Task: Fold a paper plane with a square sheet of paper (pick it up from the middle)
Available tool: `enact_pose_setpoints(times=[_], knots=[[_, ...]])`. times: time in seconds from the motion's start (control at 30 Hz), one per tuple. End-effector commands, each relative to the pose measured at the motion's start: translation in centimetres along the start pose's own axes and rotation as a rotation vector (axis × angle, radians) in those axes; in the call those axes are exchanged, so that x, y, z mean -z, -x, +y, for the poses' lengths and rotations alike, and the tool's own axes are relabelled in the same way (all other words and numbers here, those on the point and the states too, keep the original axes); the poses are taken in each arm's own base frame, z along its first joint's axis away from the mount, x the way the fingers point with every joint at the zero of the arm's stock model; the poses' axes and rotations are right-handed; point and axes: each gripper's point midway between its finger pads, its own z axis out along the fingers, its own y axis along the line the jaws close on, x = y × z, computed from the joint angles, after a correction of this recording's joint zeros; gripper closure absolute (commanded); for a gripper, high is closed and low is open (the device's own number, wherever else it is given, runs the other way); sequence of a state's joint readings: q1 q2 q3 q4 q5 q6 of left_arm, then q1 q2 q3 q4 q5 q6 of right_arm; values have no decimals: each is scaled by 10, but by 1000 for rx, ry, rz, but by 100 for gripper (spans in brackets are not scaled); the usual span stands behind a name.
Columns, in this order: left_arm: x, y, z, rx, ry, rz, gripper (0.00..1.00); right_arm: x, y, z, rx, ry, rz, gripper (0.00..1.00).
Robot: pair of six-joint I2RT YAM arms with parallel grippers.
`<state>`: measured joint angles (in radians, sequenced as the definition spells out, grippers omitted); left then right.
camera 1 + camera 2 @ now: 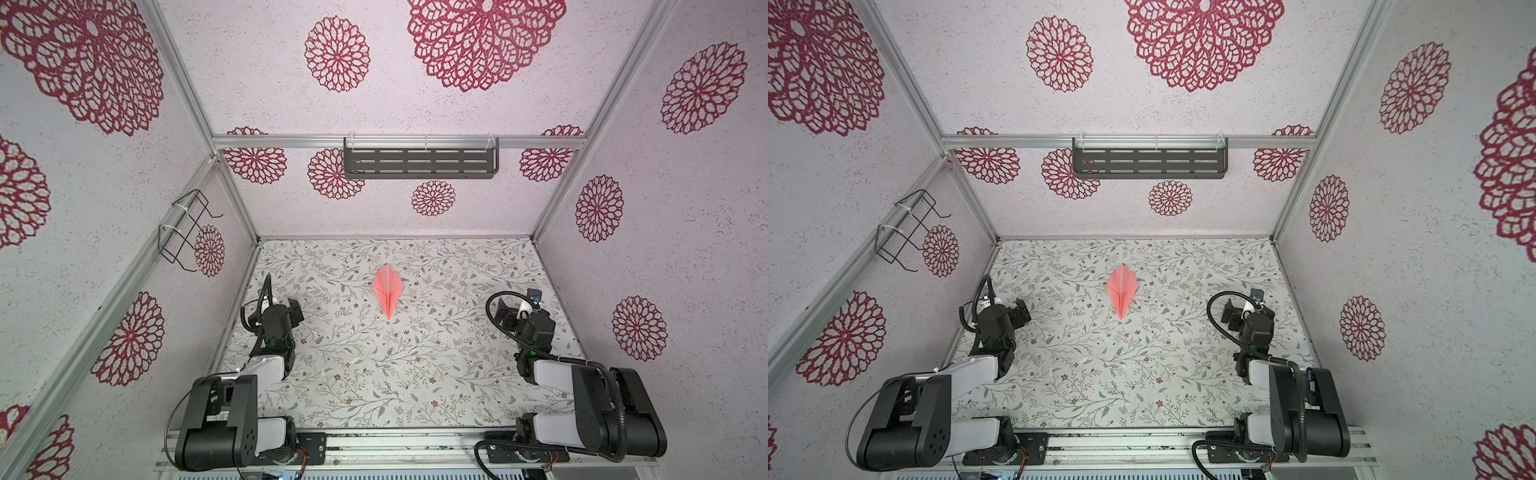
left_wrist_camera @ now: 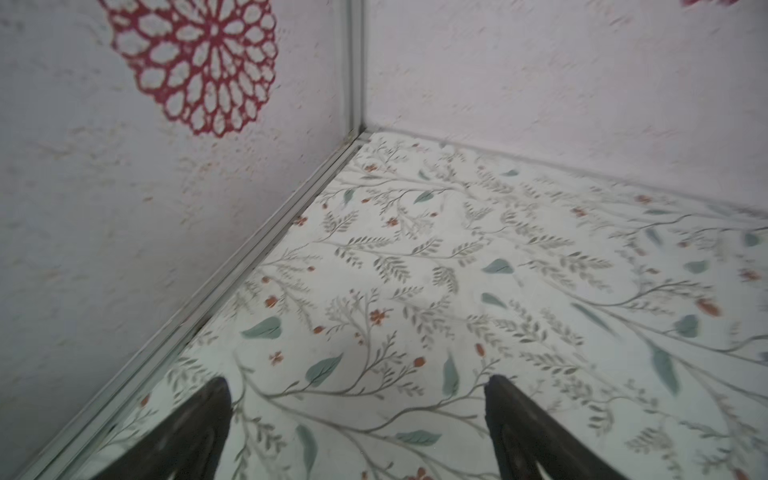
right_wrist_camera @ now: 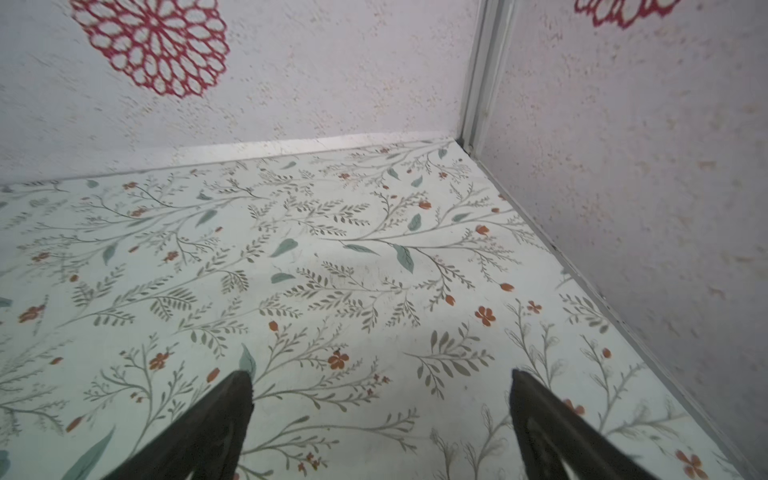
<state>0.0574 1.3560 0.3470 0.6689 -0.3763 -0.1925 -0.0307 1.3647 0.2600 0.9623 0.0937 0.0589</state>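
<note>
The paper plane [image 1: 388, 289] [image 1: 1122, 289] is a salmon-pink dart with a centre crease, lying alone mid-table in both top views, its narrow tip toward the front. My left gripper [image 1: 294, 309] [image 1: 1022, 309] hangs well to the plane's left near the left wall. In the left wrist view it [image 2: 357, 388] is open, with only tabletop between the fingers. My right gripper [image 1: 503, 311] [image 1: 1228, 311] sits far to the plane's right. The right wrist view shows it [image 3: 380, 384] open and empty too. Neither wrist view shows the plane.
The floral-patterned tabletop [image 1: 395, 374] is boxed in by patterned walls with aluminium posts. A black slotted shelf [image 1: 419, 163] hangs on the back wall and a wire rack [image 1: 183, 228] on the left wall. Metal rails [image 1: 415, 444] run along the front edge.
</note>
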Motion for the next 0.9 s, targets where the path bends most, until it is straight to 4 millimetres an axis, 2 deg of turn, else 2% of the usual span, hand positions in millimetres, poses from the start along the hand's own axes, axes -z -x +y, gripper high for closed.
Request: enact_pose_setpoints(times=[0.0, 0.17, 0.37, 0.87], knots=[[-5, 29, -15, -8, -123, -160, 2, 1, 14, 16, 24, 102, -91, 1], [-20, 16, -17, -5, -119, -135, 2, -6, 3, 17, 26, 108, -82, 1], [-34, 15, -14, -6, -80, -72, 3, -12, -2, 13, 29, 68, -63, 1], [-35, 13, -13, -5, -79, -58, 3, -14, -4, 11, 43, 27, -49, 1]])
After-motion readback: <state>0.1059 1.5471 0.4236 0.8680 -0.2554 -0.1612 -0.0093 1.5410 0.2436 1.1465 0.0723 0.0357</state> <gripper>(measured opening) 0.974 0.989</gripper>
